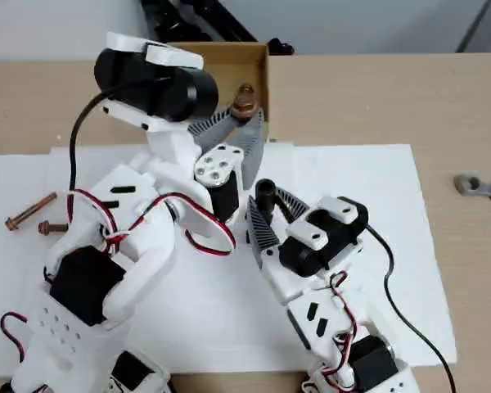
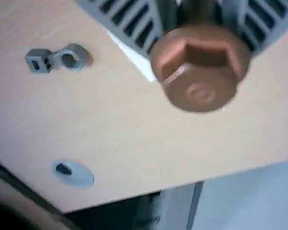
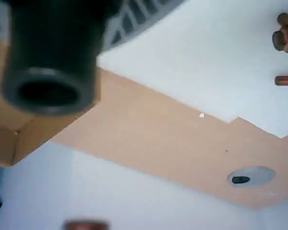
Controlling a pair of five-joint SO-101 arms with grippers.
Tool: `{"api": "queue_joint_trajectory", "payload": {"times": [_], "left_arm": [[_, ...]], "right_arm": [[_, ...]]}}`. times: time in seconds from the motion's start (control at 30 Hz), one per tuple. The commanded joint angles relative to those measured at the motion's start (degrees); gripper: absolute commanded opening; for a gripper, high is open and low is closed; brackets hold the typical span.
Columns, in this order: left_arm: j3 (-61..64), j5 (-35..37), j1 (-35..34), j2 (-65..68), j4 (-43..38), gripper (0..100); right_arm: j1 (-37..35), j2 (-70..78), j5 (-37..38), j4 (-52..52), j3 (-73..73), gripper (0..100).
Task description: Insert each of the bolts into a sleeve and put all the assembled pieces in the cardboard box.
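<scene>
High view: your left tool (image 1: 244, 121) is clenched on a bolt (image 1: 245, 100) by the cardboard box (image 1: 229, 59);
your right tool (image 1: 266, 211) grips a black sleeve (image 1: 264, 193) above the white sheet (image 1: 376, 205); two loose bolts (image 1: 29, 211) lie apart.

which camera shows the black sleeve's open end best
The right wrist view: the black sleeve sits close to the lens, its open bore facing the camera. The high view shows it small, from above, clamped in the right gripper.
</scene>
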Motion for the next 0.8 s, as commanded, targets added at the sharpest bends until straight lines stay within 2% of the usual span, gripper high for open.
{"api": "queue_joint_trajectory", "payload": {"times": [0.0,0.13,0.63,0.77], "left_arm": [[1.6,0.4,2.1,-1.3,-2.4,0],[3.4,0.1,4.7,-1.3,-4.0,0],[3.6,-0.1,2.4,-1.3,-3.9,0],[5.9,0.0,2.4,-1.3,-6.2,0]], "right_arm": [[-0.6,0.2,0.2,-1.7,-0.5,0.4],[-0.6,0.2,0.2,-1.7,-0.5,0.4],[-0.6,0.1,0.2,-1.7,-0.6,0.4],[-0.6,0.1,0.2,-1.7,-0.6,0.4]]}}
